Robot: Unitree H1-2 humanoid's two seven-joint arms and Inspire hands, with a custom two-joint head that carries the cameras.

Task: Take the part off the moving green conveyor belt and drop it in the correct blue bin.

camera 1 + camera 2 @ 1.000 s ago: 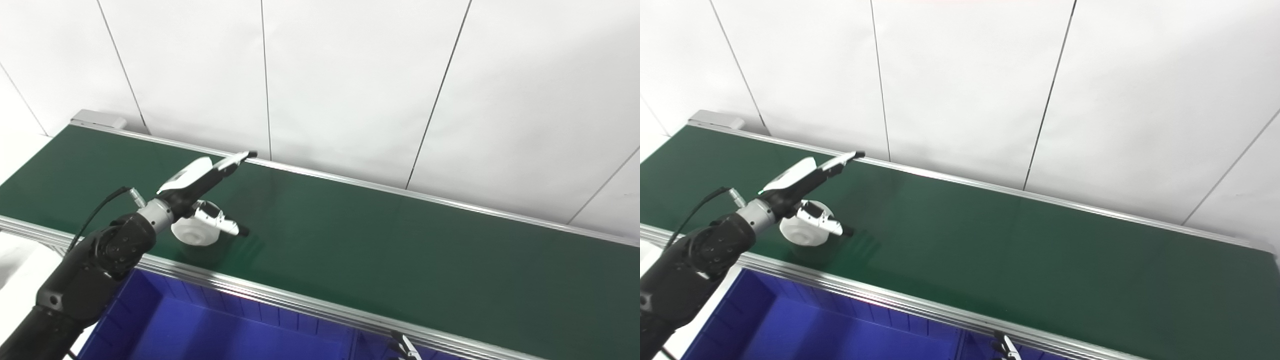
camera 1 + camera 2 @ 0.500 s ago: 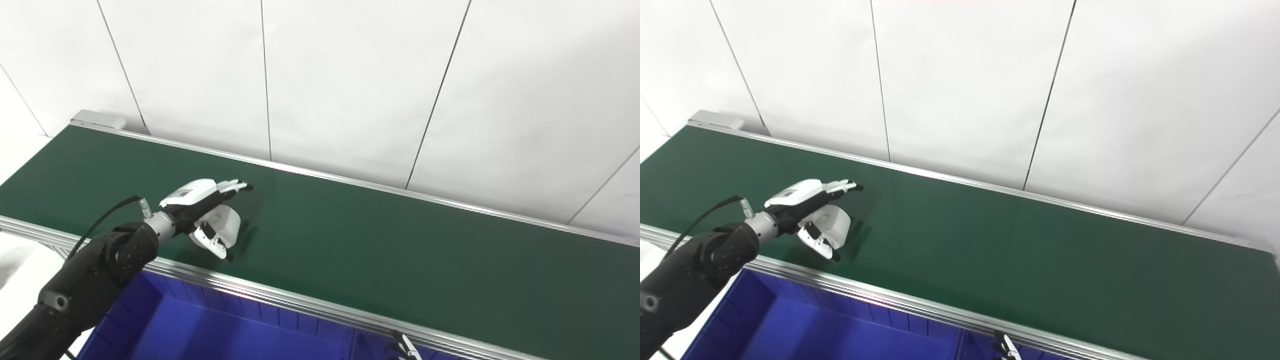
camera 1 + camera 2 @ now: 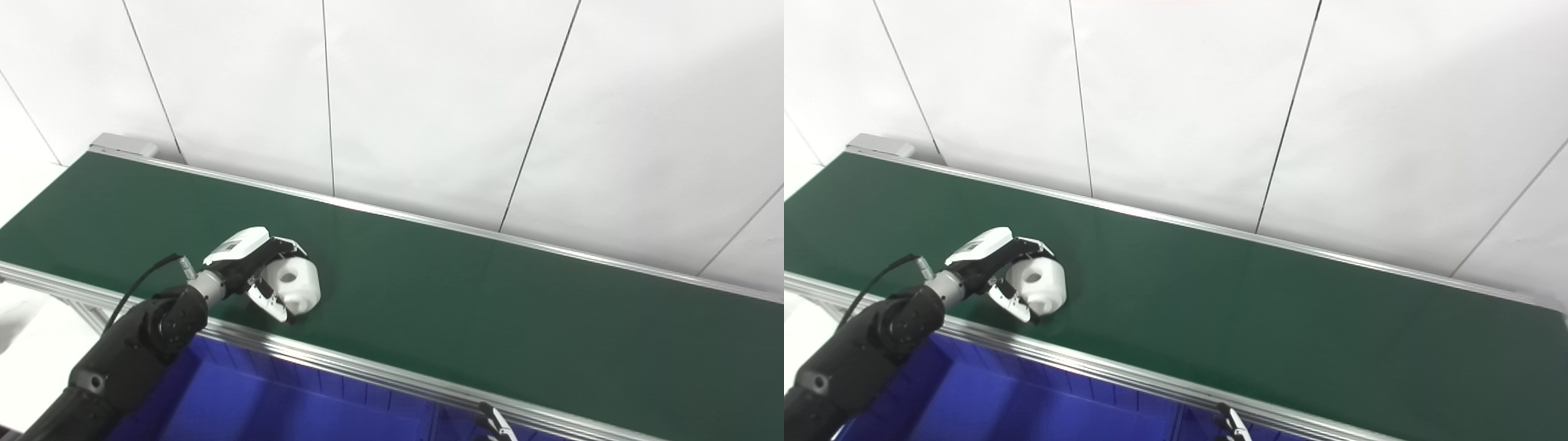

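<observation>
A white round part (image 3: 299, 283) with a hole in its side lies tilted on the green conveyor belt (image 3: 490, 306), near the belt's front rail. My left hand (image 3: 254, 266) is shut on it, fingers curled over its top and thumb under its near side. The hand and part also show in the right eye view (image 3: 1036, 283). Only a fingertip of my right hand (image 3: 495, 424) shows at the bottom edge, and its pose is hidden. A blue bin (image 3: 275, 410) sits below the front rail.
An aluminium rail (image 3: 380, 373) runs along the belt's front edge, between the belt and the bin. A second rail (image 3: 429, 222) borders the far edge against the white panelled wall. A divider (image 3: 432, 422) splits the blue bin area.
My left hand has gone from open above the part to closed around it. The part has tipped from flat onto its side and moved a little right along the belt.
</observation>
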